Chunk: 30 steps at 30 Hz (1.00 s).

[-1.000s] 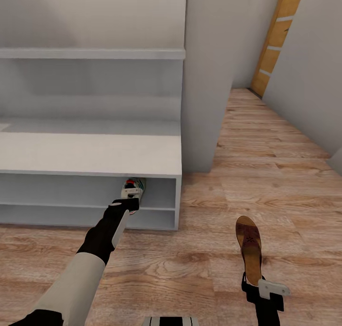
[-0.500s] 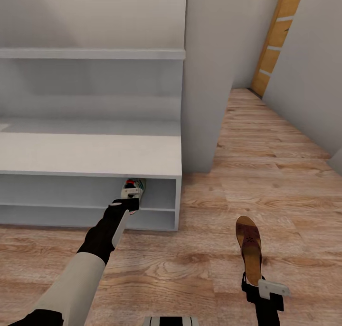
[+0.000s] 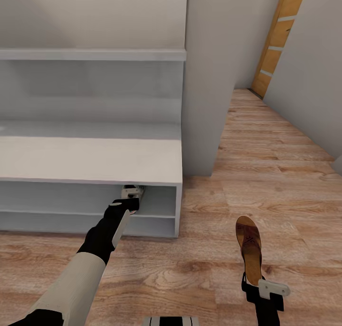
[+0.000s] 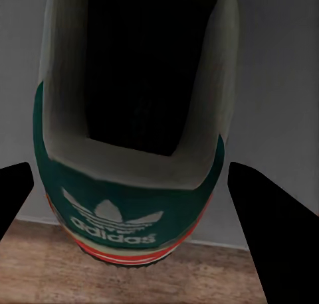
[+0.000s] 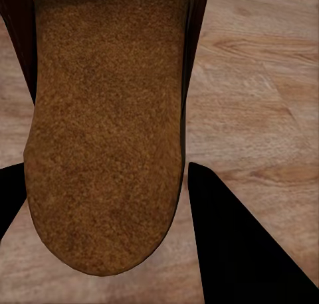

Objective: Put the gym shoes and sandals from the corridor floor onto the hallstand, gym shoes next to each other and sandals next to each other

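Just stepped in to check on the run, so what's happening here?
The robot is putting shoes away. Its left claw is at the shoe rack, with a gym shoe between its open fingers at the upper shelf's edge. The right claw is at the heel of a sandal over the floor; whether it is gripped is unclear.

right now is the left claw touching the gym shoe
Apart. The left wrist view shows the left claw open, a plain gap between each finger and the gym shoe heel.
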{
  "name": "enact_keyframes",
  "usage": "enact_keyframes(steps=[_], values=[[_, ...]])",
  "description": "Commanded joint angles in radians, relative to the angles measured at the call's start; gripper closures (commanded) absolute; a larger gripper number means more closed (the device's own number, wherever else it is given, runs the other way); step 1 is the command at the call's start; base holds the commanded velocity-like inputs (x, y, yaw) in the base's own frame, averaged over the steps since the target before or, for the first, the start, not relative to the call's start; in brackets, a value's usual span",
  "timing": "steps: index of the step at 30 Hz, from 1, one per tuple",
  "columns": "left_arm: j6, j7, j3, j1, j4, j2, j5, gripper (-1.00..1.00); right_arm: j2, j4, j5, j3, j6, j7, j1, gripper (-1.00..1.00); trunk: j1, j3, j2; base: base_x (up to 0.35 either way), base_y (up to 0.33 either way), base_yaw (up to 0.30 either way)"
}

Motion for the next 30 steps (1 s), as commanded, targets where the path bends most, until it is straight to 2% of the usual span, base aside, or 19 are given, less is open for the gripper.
enact_keyframes(steps=[1, 30], values=[[0.000, 0.001, 0.000, 0.000, 0.057, 0.000, 0.005, 1.00, -0.001, 0.000, -0.003, 0.000, -0.002, 0.001, 0.000, 1.00, 0.000, 0.000, 0.000, 0.031, 0.000, 0.000], [0.001, 0.001, 0.000, 0.000, 0.057, 0.000, 0.004, 1.00, -0.001, 0.000, -0.003, 0.000, -0.002, 0.001, 0.000, 1.00, 0.000, 0.000, 0.000, 0.006, 0.000, 0.000]])
